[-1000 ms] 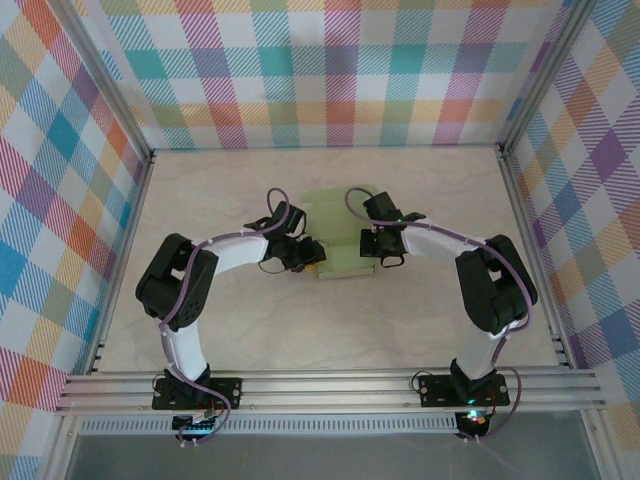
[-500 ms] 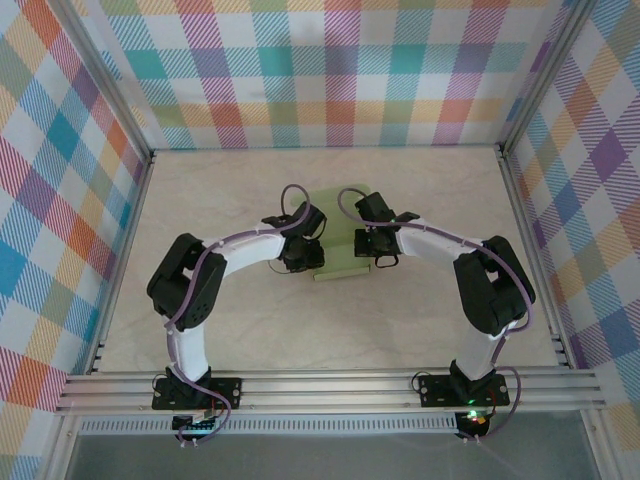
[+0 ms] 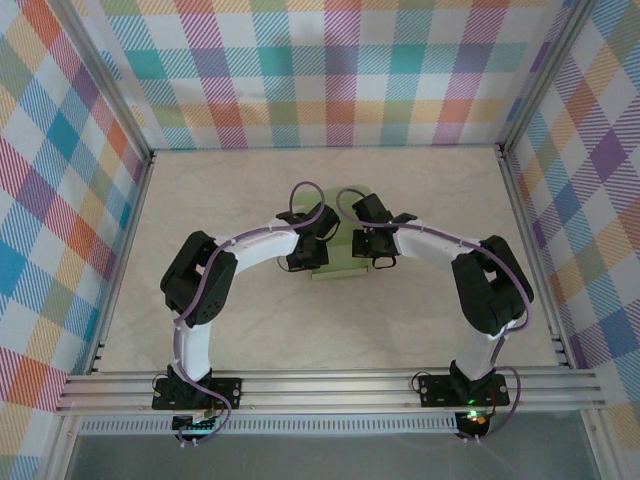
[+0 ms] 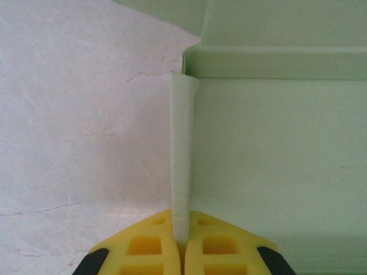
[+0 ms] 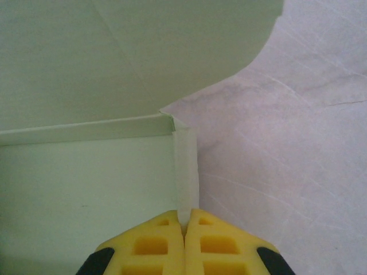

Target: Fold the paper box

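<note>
From above, the left hand (image 3: 307, 256) and right hand (image 3: 363, 249) cover both sides of the box (image 3: 338, 267). Up close, it runs off-frame beyond each hand; fingers (image 4: 143, 247) cropped below.

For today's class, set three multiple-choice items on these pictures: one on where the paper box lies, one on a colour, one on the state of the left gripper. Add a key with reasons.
1. Where does the paper box lie on the table?
A. in the far left corner
B. mid-table, between the left gripper and the right gripper
C. in the near right corner

2. What colour are the fingers of the left gripper?
A. red
B. blue
C. yellow

3. What is the state of the left gripper?
A. shut on an upright side wall of the box
B. wide open above the table
C. shut on nothing

Key:
1 B: the top view shows the pale green box mid-table with an arm at each side.
2 C: the left wrist view shows yellow fingers.
3 A: the fingers pinch the thin wall edge.
</note>
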`<state>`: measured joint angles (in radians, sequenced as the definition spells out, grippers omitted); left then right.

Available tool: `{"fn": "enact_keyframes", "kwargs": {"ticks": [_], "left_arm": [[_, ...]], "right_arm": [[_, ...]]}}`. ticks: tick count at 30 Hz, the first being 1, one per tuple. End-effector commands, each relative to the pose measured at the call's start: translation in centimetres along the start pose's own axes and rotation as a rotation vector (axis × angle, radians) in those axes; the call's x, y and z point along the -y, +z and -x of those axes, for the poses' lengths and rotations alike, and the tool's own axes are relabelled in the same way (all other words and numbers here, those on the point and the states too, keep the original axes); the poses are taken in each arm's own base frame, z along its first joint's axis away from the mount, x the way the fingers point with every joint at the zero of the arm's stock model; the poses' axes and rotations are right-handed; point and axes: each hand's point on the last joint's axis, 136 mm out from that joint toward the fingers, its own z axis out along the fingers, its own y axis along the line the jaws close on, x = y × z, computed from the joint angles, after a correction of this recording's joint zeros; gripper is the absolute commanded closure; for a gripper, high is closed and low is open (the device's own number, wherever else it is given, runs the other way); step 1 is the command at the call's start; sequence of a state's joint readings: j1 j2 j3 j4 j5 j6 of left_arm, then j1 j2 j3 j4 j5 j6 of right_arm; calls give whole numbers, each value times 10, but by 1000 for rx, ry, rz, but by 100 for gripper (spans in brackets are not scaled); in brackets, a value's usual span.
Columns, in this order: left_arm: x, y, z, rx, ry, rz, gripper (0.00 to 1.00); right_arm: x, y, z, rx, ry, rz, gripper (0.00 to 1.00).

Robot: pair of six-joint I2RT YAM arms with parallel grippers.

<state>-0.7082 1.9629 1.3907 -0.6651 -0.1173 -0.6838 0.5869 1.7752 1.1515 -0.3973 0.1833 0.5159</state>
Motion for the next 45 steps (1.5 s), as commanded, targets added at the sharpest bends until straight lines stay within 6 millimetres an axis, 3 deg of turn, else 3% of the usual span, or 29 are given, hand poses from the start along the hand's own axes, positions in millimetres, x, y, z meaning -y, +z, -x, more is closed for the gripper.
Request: {"fn": "enact_keyframes", "kwargs": {"ticks": [1,4,10,12,18,24,28,36,38,43,45], "left_arm": [[-2,-4,-2,5,17,63,100],[1,-6,1,16,13,61,82],[3,-7,-1,15,14,57,76],[2,-6,-1,14,14,61,77],[-1,-1,-4,-1,20,85,100],[-7,-10,1,37,8,110,100],[-7,-23,7,81,4,86,74],[-11,-49,12,141,-3,48,59],[-10,-59,15,165,-5,23,47],[-17,-85,26,264,-25,-10,29],[-24,-95,29,310,-37,-17,27]], "right_arm": [[-14,3,5,19,24,33,100],[-18,2,6,23,23,39,100],[-18,3,5,22,23,37,100],[-18,4,5,21,24,37,100],[-18,2,6,25,27,39,100],[-17,1,7,30,27,32,100],[-14,3,7,33,24,16,100],[-8,5,5,30,11,-16,100],[-6,5,6,31,6,-27,100],[-4,5,5,27,4,-44,99],[-3,7,4,22,-2,-54,98]]}}
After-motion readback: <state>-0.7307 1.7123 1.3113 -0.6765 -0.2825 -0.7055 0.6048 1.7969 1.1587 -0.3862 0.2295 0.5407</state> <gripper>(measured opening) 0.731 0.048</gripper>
